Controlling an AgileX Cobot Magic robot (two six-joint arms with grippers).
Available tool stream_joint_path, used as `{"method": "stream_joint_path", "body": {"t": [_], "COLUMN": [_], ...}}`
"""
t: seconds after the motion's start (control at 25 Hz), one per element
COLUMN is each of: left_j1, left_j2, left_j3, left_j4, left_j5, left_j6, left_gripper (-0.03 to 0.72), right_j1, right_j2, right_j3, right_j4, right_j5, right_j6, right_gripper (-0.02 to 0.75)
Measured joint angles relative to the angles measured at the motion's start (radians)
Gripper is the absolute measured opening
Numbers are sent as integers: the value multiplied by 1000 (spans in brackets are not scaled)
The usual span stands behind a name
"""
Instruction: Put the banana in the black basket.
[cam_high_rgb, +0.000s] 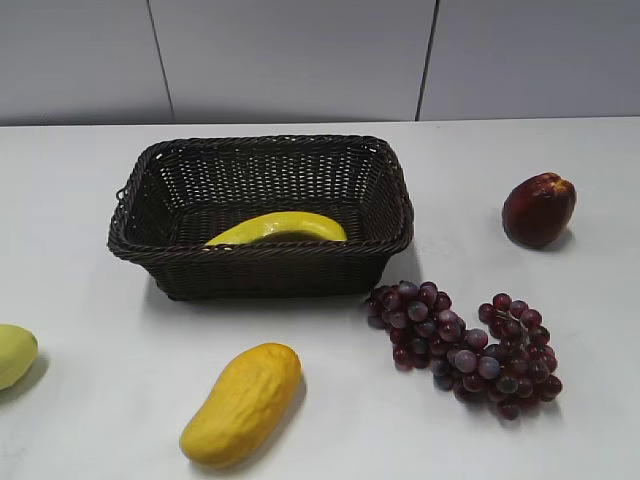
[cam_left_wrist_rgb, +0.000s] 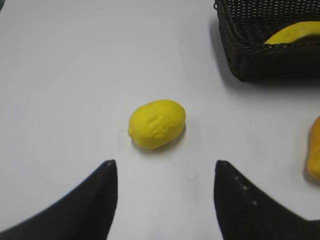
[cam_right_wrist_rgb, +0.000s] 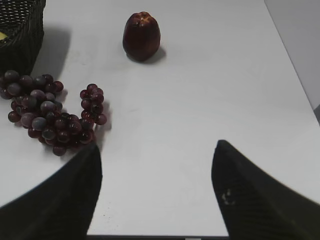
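Observation:
The black basket (cam_high_rgb: 262, 270) stands at the middle back of the white table. The banana (cam_high_rgb: 280, 229) lies inside it along the front wall, curved and pale yellow. In the left wrist view the basket (cam_left_wrist_rgb: 260, 60) is at the top right with the banana (cam_left_wrist_rgb: 296, 32) showing over its rim. The right wrist view shows a basket corner (cam_right_wrist_rgb: 20, 45) at the top left. My left gripper (cam_left_wrist_rgb: 165, 170) is open and empty above bare table, short of the small rounded fruit. My right gripper (cam_right_wrist_rgb: 156, 152) is open and empty. Neither gripper shows in the exterior view.
A small rounded yellow fruit (cam_left_wrist_rgb: 157, 124) lies at the table's left edge (cam_high_rgb: 12, 355). A plump yellow-orange mango-shaped fruit (cam_high_rgb: 242, 403) lies in front of the basket. A bunch of dark grapes (cam_high_rgb: 465, 345) (cam_right_wrist_rgb: 50, 117) and a dark red apple (cam_high_rgb: 538, 208) (cam_right_wrist_rgb: 142, 36) lie to the right.

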Motion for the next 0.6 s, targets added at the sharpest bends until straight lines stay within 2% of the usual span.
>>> {"method": "stream_joint_path", "body": {"t": [0.6], "left_j1": [0], "left_j2": [-26], "left_j3": [0], "left_j4": [-9], "left_j5": [-1], "left_j6": [-3], "left_gripper": [580], "right_j1": [0], "right_j2": [0], "right_j3": [0], "right_j4": [0], "right_j5": [0], "right_j6": [0], "right_gripper": [551]}}
